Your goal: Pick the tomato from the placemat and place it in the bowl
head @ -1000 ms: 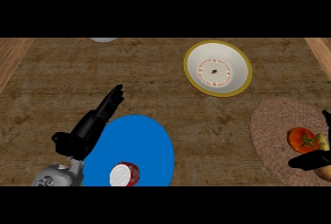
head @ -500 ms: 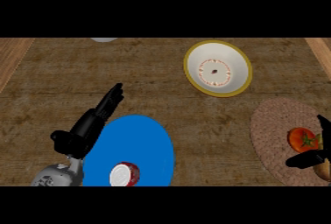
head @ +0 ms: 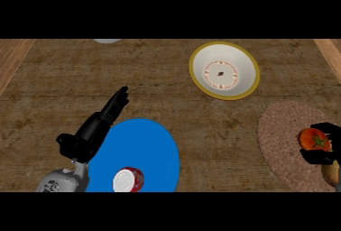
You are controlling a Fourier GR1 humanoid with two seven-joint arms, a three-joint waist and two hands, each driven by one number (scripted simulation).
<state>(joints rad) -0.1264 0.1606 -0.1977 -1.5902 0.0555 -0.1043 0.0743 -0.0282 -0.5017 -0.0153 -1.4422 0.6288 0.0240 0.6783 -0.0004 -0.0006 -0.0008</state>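
Observation:
A red tomato (head: 313, 139) lies on the round brown placemat (head: 283, 144) at the right edge. My right hand (head: 320, 157) comes in from that edge and curls round the tomato, fingers (head: 328, 128) over its top and thumb beneath it. The white bowl (head: 224, 71) with a yellow rim stands at the back, right of centre, well apart from the tomato. At the lower left my left hand (head: 99, 125) rests open with straight fingers pointing up and to the right, beside the blue plate.
A blue plate (head: 143, 146) lies at the lower left with a small red-rimmed white cup (head: 126, 179) on it. A grey round object (head: 106, 40) shows at the back edge. Lighter wooden strips border the counter at both sides.
My right hand's fingers have curled in over the tomato's top. The tomato has barely moved on the placemat. The left hand has stayed still.

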